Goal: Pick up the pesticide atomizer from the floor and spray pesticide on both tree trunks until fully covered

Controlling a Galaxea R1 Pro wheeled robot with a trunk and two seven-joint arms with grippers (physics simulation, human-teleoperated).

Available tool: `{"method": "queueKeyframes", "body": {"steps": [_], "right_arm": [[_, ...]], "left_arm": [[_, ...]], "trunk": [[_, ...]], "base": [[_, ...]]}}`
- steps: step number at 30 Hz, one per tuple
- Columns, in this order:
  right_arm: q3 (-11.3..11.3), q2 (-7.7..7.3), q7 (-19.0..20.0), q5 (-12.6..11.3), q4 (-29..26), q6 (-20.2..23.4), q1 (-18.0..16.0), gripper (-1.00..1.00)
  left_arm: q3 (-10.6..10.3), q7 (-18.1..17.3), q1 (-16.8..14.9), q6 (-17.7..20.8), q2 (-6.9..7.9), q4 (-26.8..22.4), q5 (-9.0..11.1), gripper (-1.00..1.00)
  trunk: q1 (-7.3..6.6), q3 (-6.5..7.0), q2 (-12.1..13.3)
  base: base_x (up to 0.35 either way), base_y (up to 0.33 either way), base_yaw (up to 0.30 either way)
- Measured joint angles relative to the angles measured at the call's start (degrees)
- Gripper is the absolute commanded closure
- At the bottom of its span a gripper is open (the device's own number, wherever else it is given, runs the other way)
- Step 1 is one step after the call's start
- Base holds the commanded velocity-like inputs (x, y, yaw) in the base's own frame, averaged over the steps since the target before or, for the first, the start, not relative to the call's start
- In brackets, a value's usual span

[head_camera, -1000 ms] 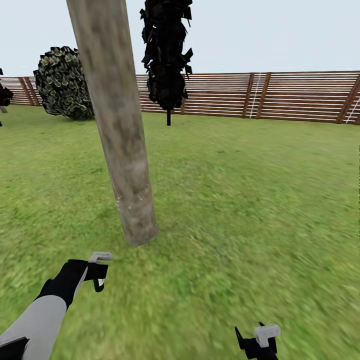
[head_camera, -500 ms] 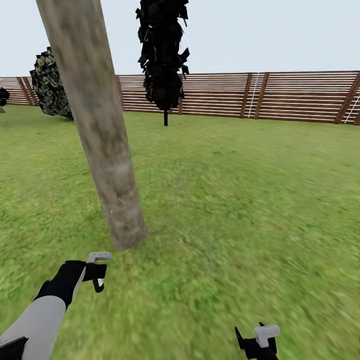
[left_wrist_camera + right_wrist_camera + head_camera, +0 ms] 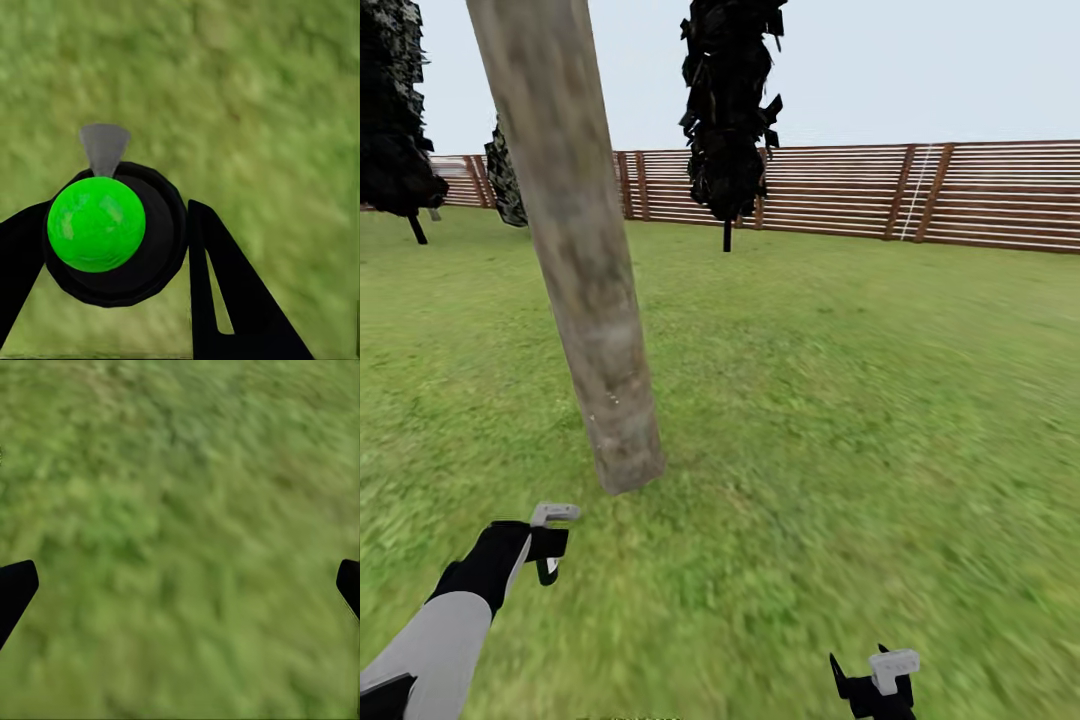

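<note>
Panned round since a second ago: shifts trunk [image 3: 595,300] across the view, brings another dark conifer [image 3: 390,120] in beyond it on its left, slides fence [image 3: 980,195] along. Camera's doing, not the garden's. Kept both arms low as before, short of the trunk's foot.

Holding atomizer [image 3: 97,225] in left pincer [image 3: 548,548], clamped on its black body, with green ball and grey nozzle showing between the fingers [image 3: 225,300]. Up off the floor [image 3: 840,400] already, then, and just on the robot's side of the trunk's base, slightly to its left. Seen from the wrist against bare grass, so not aimed at the trunk yet, as far as can be told. Right pincer [image 3: 180,585] spread wide, gripping nothing, hanging well right of the trunk and nearer the robot.

Looks like the run-up to spraying. To do it well:

- Lift the left wrist and turn the nozzle toward the trunk before squeezing.
- Start low at the base, sweep steadily upward, then work round to catch more than one side.
- Hold a small gap off the bark and avoid clipping so thick a column.
- Keep the grip firm, with no loosening mid-sweep.
- Leave the right arm tucked clear of the trunk.

Cannot tell whether any coating lies on the bark yet; mottled beige-grey all the way up.
</note>
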Motion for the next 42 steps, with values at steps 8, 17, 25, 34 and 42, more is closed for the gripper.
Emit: {"method": "queueKeyframes", "body": {"steps": [8, 17, 25, 34, 42], "right_arm": [[0.0, -0.01, 0.0, 0.0, 0.0, 0.0, 0.0, -1.0], [0.0, 0.09, 0.0, 0.0, 0.1, 0.0, 0.0, -1.0], [0.0, 0.08, 0.0, 0.0, 0.1, 0.0, 0.0, -1.0], [0.0, 0.08, 0.0, 0.0, 0.0, 0.0, 0.0, -1.0], [0.0, 0.08, 0.1, 0.0, 0.0, 0.0, 0.0, -1.0]], "left_arm": [[0.0, 0.1, 0.0, 0.0, -0.05, 0.1, 0.0, 1.0], [0.0, 0.1, 0.0, 0.0, -0.29, 0.0, 0.0, 1.0], [0.0, 0.1, 0.0, -0.1, -0.55, 0.1, 0.0, 1.0], [0.0, 0.2, 0.0, -0.1, -0.59, 0.1, -0.1, 1.0], [0.0, 0.2, 0.0, -0.1, -0.58, 0.0, -0.1, 1.0]], "trunk": [[0.0, 0.0, 0.0], [-0.01, 0.0, 0.0], [-0.03, 0.0, 0.0], [-0.03, 0.0, 0.0], [-0.03, 0.0, 0.0]], "base": [[0.0, -0.272, 0.06], [0.014, -0.272, 0.153], [0.179, -0.226, 0.165], [0.26, -0.172, 0.004], [0.259, -0.172, 0.001]]}}
